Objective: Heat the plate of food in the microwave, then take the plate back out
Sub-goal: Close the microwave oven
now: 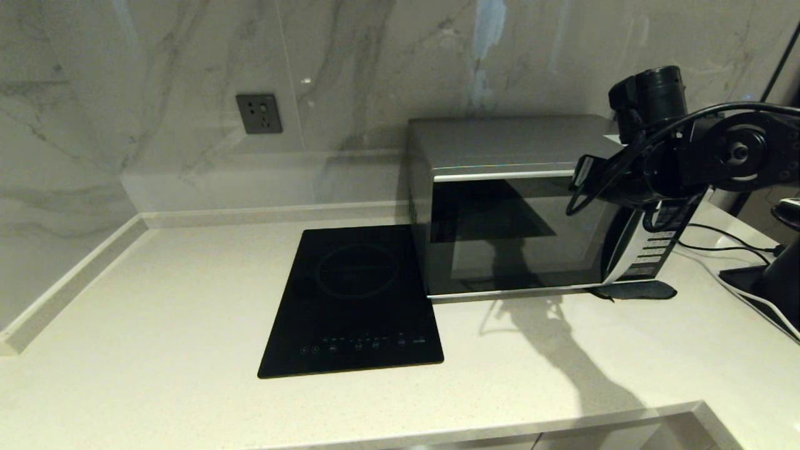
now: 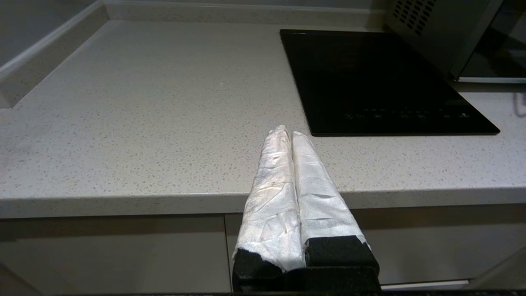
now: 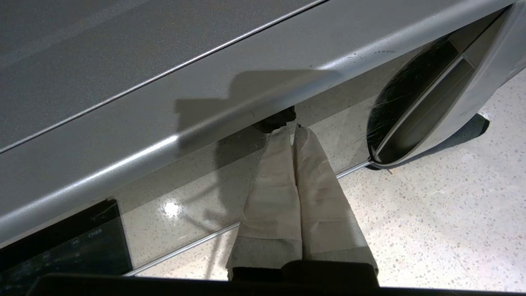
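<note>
The silver microwave (image 1: 512, 144) stands at the back right of the counter with its dark glass door (image 1: 500, 237) closed. Its curved silver handle (image 3: 427, 107) runs down the door's right side. My right arm (image 1: 687, 150) reaches in front of the door's upper right corner. The right gripper (image 3: 289, 127) is shut, with its taped fingertips at the glass just under the door's top edge, left of the handle. My left gripper (image 2: 286, 131) is shut and empty, held low in front of the counter's front edge. The plate of food is out of view.
A flat black induction cooktop (image 1: 353, 300) lies just left of the microwave. A wall outlet (image 1: 258, 113) sits on the marble backsplash. Cables (image 1: 725, 250) and a dark object (image 1: 769, 281) occupy the counter's right end. The counter (image 1: 156, 300) meets a raised ledge on the left.
</note>
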{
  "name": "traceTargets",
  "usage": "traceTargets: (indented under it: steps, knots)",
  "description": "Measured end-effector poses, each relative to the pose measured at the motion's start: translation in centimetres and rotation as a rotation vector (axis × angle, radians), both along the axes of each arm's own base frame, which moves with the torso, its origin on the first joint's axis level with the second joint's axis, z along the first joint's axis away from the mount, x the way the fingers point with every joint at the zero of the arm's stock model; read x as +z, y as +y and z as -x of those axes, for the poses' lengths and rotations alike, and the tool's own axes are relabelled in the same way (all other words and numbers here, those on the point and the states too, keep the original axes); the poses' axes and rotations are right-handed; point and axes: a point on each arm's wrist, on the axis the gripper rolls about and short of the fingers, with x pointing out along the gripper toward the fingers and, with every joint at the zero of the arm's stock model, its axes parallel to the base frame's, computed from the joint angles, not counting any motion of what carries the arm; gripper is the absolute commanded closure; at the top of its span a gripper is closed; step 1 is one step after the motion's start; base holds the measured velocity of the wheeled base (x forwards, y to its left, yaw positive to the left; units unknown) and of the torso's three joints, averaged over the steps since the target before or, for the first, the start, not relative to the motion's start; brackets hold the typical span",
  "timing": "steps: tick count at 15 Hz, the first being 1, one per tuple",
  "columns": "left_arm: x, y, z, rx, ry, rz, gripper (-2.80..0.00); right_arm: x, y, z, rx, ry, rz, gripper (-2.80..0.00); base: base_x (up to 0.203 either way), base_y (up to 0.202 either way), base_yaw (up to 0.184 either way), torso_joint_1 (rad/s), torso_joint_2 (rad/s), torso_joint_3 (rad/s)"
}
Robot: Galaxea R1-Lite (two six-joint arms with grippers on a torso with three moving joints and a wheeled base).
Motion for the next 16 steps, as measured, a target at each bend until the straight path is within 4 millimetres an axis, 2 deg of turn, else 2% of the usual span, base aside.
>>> traceTargets:
  steps: [4,7,13,16]
  knots:
    - [0.0,0.0,0.0,0.000,0.000,0.000,0.00,-0.2,-0.1,-0.1,-0.003,0.004,-0.002,0.00,0.000,0.000,0.000,0.000,0.00,0.000]
    - [0.0,0.0,0.0,0.000,0.000,0.000,0.00,0.4,-1.0,0.9,-0.012,-0.003,-0.009,0.00,0.000,0.000,0.000,0.000,0.00,0.000]
    - [0.0,0.0,0.0,0.000,0.000,0.000,0.00,2.9,-4.0,6.1,0.045,-0.019,-0.052,0.00,0.000,0.000,0.000,0.000,0.00,0.000]
    - [0.0,0.0,0.0,0.000,0.000,0.000,0.00,4.4,-7.4,8.9,0.069,-0.044,-0.121,0.00,0.000,0.000,0.000,0.000,0.00,0.000]
